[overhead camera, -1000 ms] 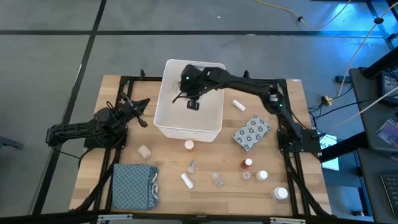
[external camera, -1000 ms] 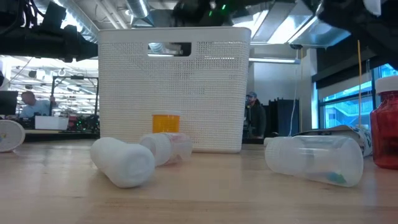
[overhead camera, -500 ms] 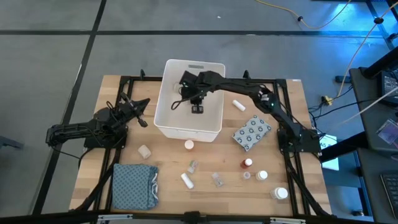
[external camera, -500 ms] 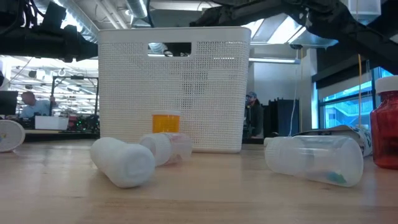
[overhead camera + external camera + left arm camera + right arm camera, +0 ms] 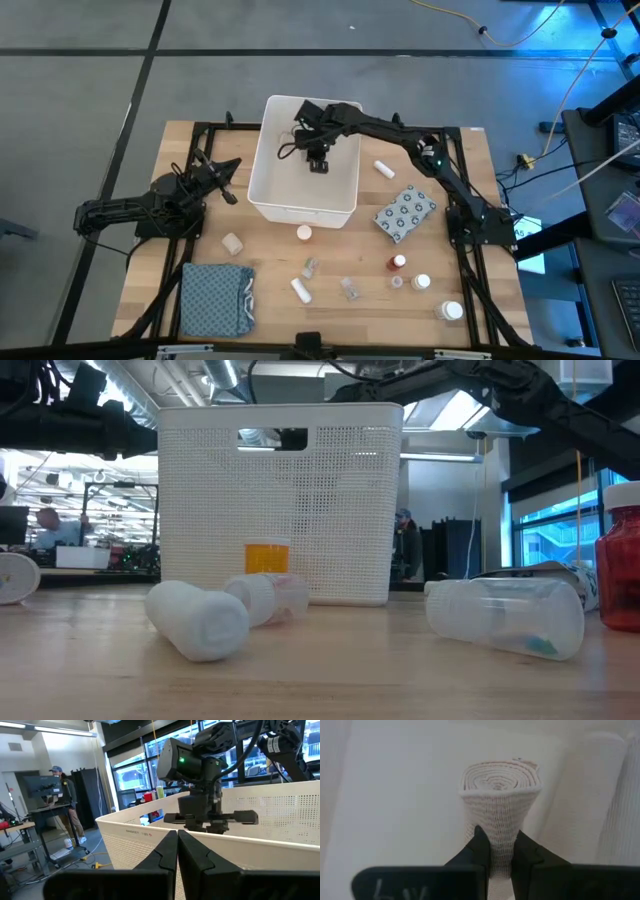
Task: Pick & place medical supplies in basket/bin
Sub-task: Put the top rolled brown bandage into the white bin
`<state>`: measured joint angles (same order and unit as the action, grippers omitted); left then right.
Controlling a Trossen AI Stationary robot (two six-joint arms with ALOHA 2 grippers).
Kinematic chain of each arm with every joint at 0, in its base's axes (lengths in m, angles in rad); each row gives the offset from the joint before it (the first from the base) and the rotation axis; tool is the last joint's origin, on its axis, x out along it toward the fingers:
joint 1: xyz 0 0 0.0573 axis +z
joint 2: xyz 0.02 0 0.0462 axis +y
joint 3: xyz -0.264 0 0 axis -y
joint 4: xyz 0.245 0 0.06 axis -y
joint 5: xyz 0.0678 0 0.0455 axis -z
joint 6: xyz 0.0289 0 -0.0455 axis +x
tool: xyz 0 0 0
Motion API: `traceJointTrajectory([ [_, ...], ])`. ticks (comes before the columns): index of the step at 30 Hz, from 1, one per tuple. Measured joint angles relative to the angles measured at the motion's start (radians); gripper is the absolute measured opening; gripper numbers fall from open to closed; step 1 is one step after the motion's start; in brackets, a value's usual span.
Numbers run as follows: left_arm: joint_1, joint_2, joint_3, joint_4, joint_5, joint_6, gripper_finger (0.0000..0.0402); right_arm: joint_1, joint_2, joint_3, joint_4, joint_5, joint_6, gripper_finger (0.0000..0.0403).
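Right gripper farther back over perforated white tub, jaws pinching ribbed bandage roll.

right gripper pinching a beige bandage roll, spiral end facing camera; dark fingers clamp its lower part; white basket surface behind

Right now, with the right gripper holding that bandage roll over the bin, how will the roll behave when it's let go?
The bandage roll looks like soft woven fabric, pinched in by the right gripper, so it is probably light and squashy. Being a cylinder, it may roll across the white bin floor. Breakage seems unlikely.
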<state>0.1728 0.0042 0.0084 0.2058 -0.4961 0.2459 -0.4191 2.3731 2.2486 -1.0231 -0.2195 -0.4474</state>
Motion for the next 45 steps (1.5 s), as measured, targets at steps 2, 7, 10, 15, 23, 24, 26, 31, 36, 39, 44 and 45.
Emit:
traceJointTrajectory([
  [2,0.000,0.000,0.000,0.000,0.000,0.000,0.0007,0.001,0.008,0.001,0.030,-0.008,0.012,0.0042],
  [7,0.000,0.000,0.000,0.000,0.000,0.000,0.0007,0.000,0.046,0.001,0.063,-0.016,0.031,0.0042],
  [10,0.000,0.000,0.000,0.000,0.000,0.000,0.0006,0.000,0.072,0.001,0.078,0.011,0.049,0.0042],
  [15,0.000,0.000,0.000,0.000,-0.004,0.001,0.0008,0.001,0.090,0.001,0.114,0.023,0.053,0.0053],
  [23,0.000,0.000,0.000,0.000,-0.004,0.000,0.0006,0.000,0.090,0.001,0.191,0.027,0.054,0.0060],
  [24,0.000,0.000,0.000,0.000,-0.004,0.000,0.0006,0.000,0.090,0.001,0.195,0.027,0.054,0.0060],
  [26,0.000,0.000,0.000,0.000,-0.004,0.001,0.0006,0.000,0.090,0.001,0.199,0.027,0.054,0.0061],
  [31,0.000,0.000,0.000,0.000,-0.004,0.001,0.0007,0.000,0.090,0.001,0.238,0.027,0.105,0.0061],
  [36,0.000,0.000,0.000,0.000,-0.004,0.000,0.0007,0.000,0.090,0.001,0.268,0.027,0.127,0.0072],
  [39,0.000,0.000,0.000,0.000,-0.004,0.000,0.0006,0.000,0.090,0.001,0.269,0.026,0.129,0.0089],
  [44,0.000,0.000,0.000,0.000,-0.004,0.000,0.0008,0.000,0.090,0.001,0.270,0.026,0.129,0.0129],
  [45,0.000,0.000,0.000,0.000,-0.004,0.000,0.0008,0.000,0.090,0.001,0.270,0.026,0.130,0.0136],
])
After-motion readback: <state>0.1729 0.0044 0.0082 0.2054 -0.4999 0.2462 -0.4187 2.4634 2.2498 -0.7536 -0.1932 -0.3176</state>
